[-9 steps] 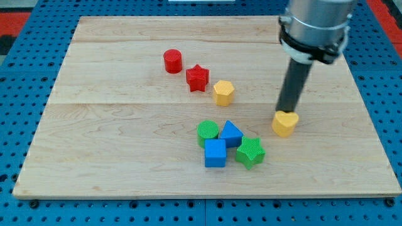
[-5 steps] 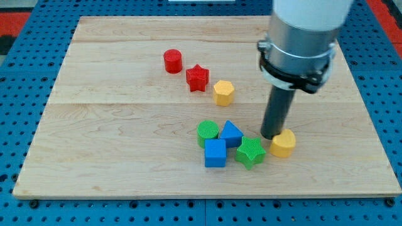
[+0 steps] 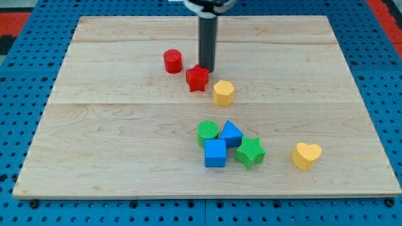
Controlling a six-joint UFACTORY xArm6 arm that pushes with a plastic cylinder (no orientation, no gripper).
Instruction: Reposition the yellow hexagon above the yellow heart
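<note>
Yellow hexagon (image 3: 223, 93): small rigid block, judged light and free-sliding on the worktop (image 3: 113, 132).

Camera view: no gripper is fitted, so nothing is held. The hexagon is found near board centre, well apart from the yellow heart (image 3: 306, 155) at lower right. Its left face is judged best pushed. My tip (image 3: 206, 68) is set upright just above the red star (image 3: 197, 78).

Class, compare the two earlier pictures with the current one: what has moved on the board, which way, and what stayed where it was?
My tip left the yellow heart and travelled toward the view's upper left; it now sits just above the red star. The heart was pushed toward the view's lower right. The yellow hexagon, red cylinder and the green and blue cluster stayed put.
</note>
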